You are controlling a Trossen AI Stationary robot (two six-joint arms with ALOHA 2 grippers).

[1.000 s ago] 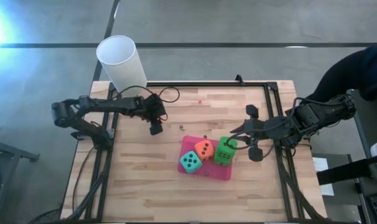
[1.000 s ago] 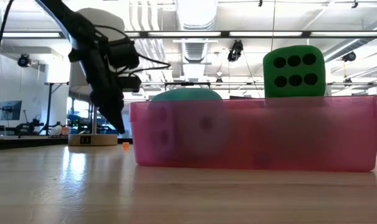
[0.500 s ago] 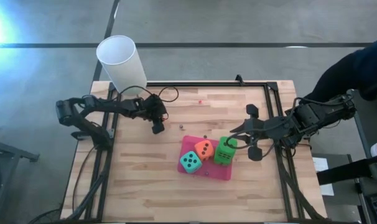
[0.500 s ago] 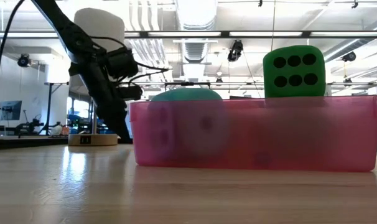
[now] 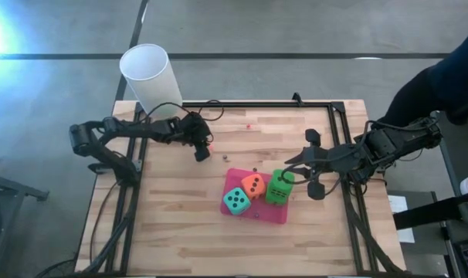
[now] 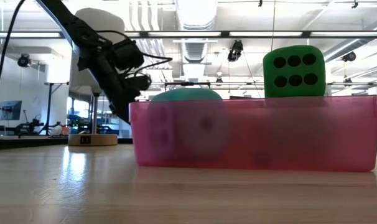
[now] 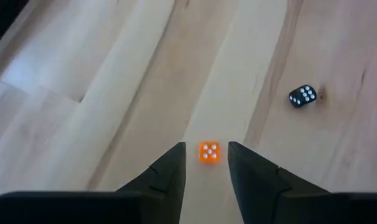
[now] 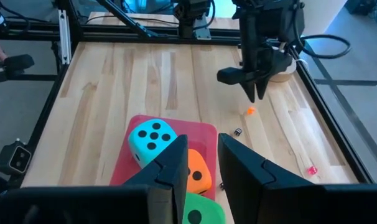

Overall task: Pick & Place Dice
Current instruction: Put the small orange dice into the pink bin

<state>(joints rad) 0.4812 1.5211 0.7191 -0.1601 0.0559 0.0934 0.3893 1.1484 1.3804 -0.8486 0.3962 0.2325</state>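
Nearby, black die (image 7: 302, 96) beside orange die (image 7: 208, 151).

Three big dice (image 5: 253, 193) sit side by side in a tray (image 5: 276, 215) mid-tabletop (image 5: 180, 224); a cup (image 5: 149, 77) stands at the far left corner.

The left gripper (image 5: 202, 154) has moved right across the table, now above a tiny orange die (image 7: 208, 152).

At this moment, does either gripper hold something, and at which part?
Nothing is held. The left gripper is open above a tiny orange die lying on the table. The right gripper hangs open and empty over the big dice.
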